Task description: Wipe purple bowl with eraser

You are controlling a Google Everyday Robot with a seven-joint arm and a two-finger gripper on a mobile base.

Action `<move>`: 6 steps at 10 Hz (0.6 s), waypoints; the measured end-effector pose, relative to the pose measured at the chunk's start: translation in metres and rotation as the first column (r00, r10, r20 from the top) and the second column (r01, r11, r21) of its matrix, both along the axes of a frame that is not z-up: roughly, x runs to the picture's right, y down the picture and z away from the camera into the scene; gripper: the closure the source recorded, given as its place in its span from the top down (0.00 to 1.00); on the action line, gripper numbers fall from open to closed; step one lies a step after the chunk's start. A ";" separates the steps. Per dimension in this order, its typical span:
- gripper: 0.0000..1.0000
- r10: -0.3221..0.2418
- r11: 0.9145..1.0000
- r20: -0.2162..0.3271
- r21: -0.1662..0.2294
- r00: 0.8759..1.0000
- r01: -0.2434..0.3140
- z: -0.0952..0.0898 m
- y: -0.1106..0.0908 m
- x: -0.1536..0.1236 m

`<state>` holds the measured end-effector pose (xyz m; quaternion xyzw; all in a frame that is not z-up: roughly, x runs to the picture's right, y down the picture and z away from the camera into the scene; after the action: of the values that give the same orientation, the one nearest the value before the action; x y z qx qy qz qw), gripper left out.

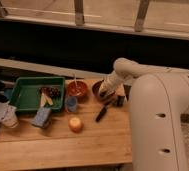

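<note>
The robot's white body fills the right side of the view, its arm [138,70] reaching left and down over the wooden worktop [63,145]. The green tray [23,92] occupies the rear left, probably as storage clear of the working zone. The purple bowl [96,90] stands near the rear edge, just beside the orange-red bowl [77,90] and directly under the gripper [104,91], which dips into it. The fingers are fully closed; whether they hold the eraser cannot be told, since the dark bowl interior conceals it. This posture fits a wiping stroke in progress. A blue sponge block [41,117] lies left of centre, a blue cup [71,103] and an orange ball [75,123] sit nearer the middle, and a slim black tool [101,114] lies just in front of the bowl. Sideways room is tight toward the orange-red bowl; the front of the worktop offers open space.
</note>
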<state>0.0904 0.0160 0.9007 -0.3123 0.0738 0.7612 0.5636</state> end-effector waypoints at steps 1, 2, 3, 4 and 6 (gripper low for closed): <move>0.00 0.009 1.000 -0.022 0.011 1.000 -0.009 0.004 -0.007 0.007; 0.00 0.012 1.000 -0.038 0.025 0.999 -0.011 0.011 -0.018 0.010; 0.00 0.006 0.999 -0.043 0.032 0.999 -0.004 0.018 -0.028 0.009; 0.00 -0.002 1.000 -0.037 0.031 0.999 0.003 0.023 -0.032 0.003; 0.00 -0.021 0.999 0.010 0.031 1.000 0.020 0.029 -0.033 -0.024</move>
<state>0.0666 -0.0171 0.9297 -0.3066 0.0622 0.7549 0.5765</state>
